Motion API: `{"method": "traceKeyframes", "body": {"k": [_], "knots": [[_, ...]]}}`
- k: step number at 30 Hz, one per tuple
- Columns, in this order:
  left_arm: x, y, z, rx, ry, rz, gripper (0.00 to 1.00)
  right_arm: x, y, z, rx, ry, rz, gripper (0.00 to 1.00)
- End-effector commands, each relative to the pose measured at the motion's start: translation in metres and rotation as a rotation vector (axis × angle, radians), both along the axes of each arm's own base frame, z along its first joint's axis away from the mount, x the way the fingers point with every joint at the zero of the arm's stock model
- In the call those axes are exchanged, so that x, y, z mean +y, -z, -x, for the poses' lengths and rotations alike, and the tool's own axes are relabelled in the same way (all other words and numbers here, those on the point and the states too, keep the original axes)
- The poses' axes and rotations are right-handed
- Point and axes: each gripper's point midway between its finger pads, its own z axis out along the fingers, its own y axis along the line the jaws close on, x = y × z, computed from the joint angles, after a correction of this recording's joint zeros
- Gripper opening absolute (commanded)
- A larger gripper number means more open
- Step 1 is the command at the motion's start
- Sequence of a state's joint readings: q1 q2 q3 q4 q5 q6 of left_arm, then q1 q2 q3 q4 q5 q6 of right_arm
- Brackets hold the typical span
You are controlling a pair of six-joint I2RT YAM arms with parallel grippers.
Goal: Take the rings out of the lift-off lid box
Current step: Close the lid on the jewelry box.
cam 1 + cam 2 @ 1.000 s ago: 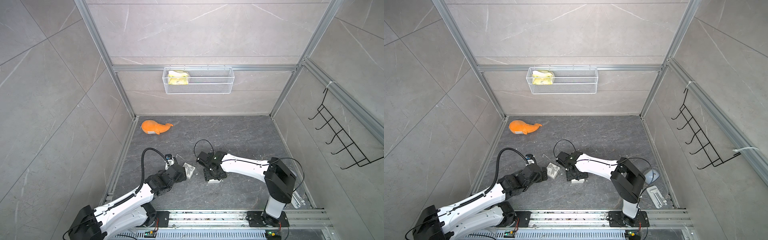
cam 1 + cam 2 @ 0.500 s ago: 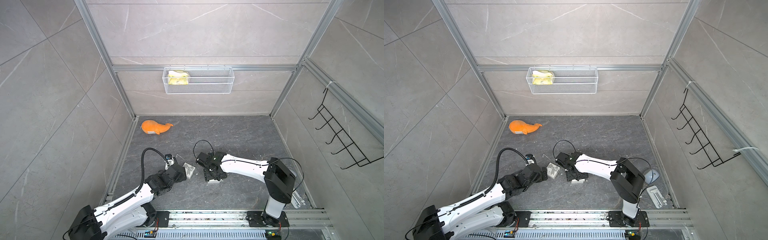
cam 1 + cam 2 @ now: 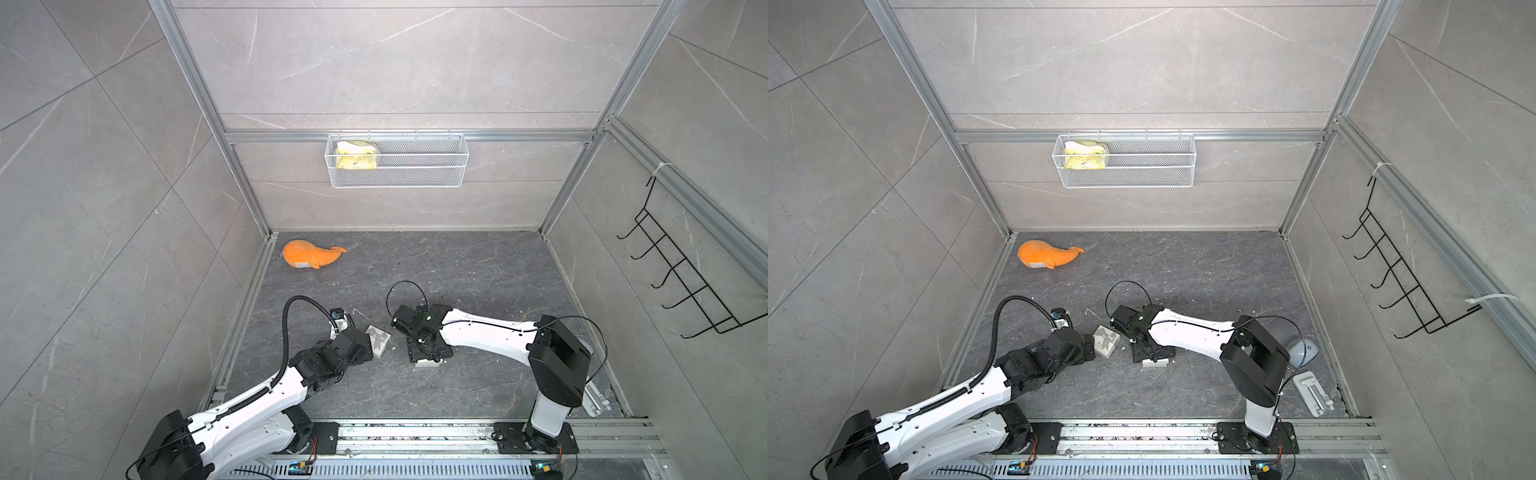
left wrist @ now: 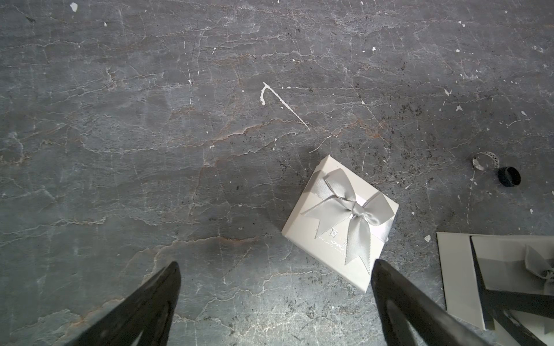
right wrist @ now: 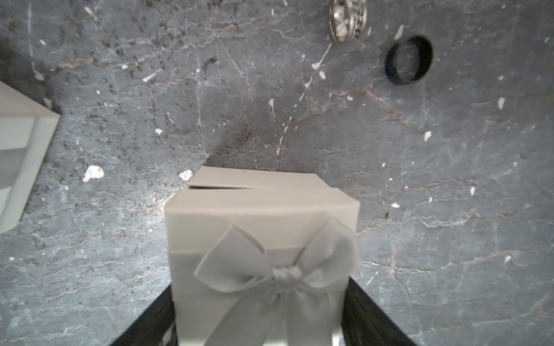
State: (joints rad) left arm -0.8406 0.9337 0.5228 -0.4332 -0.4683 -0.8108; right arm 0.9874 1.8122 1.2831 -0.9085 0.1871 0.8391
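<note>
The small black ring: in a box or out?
Out: the small black ring lies on the grey stone floor beside a silver ring, apart from the white bow-topped gift box.

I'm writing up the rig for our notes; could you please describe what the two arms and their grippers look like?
The left arm and right arm have smooth white link shells with boxy black joints. A ribbed black hose arches over the left arm; a thin black cable loops above the right wrist. The left gripper and right gripper have slim, tapering black fingers.
</note>
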Motion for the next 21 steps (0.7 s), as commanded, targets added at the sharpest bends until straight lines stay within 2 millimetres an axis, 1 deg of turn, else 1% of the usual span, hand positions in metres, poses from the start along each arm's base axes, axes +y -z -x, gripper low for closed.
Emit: {"method": "traceKeyframes", "body": {"k": [1, 16, 21], "knots": [[0.0008, -0.0013, -0.0027, -0.013, -0.016, 0.011, 1.00, 0.0059, 0.0004, -0.0034, -0.010, 0.009, 0.003, 0.74], [0.0012, 0.0007, -0.0025, -0.009, -0.017, 0.009, 1.00, 0.0045, 0.0030, -0.0046, -0.013, 0.011, 0.014, 0.74], [0.0014, 0.0008, -0.0024, -0.008, -0.016, 0.007, 1.00, 0.0018, -0.0026, -0.0058, -0.030, 0.025, 0.012, 0.74]]}}
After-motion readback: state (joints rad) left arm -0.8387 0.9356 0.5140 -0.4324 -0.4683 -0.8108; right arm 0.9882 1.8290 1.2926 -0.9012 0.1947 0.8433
